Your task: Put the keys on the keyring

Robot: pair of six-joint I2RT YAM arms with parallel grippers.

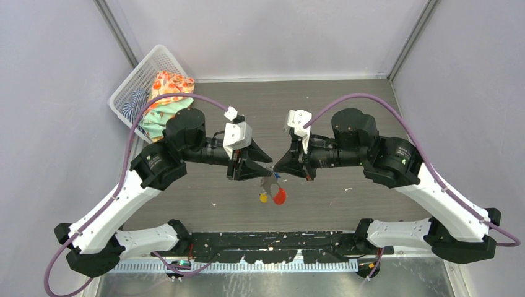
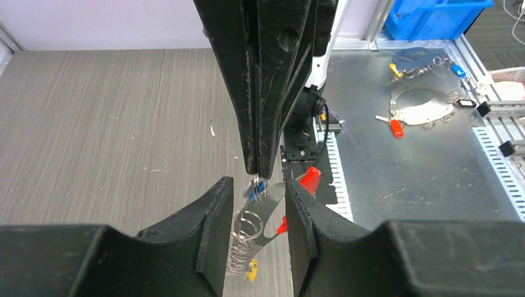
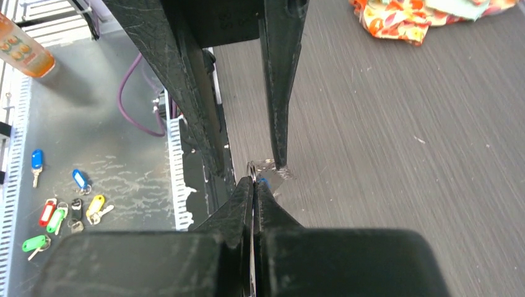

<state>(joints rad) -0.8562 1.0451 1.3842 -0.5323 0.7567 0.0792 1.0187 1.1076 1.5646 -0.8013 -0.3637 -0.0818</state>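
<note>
My two grippers meet above the table's middle. The right gripper [image 1: 278, 171] [image 3: 254, 180] is shut on a thin metal ring of the keyring [image 2: 244, 241], a coil of grey rings with a flat metal plate that hangs below. Its red tag [image 1: 280, 197] [image 2: 309, 179] dangles at the bottom. The blue key [image 2: 259, 189] [image 3: 264, 182] sits right at the right gripper's tip [image 2: 258, 172]. The yellow key [image 1: 263, 198] [image 2: 252, 270] hangs low on the coil. The left gripper [image 1: 265, 174] [image 2: 258, 182] is open, its fingers [image 2: 213, 216] either side of the hanging cluster.
A white basket [image 1: 139, 80] with patterned cloths [image 3: 402, 18] stands at the back left of the table. Beyond the near edge, on the metal bench, lie spare key tags [image 3: 62, 210], metal plates with chains [image 2: 421, 105], and an orange bottle [image 3: 25, 46], with a blue bin beyond the bench.
</note>
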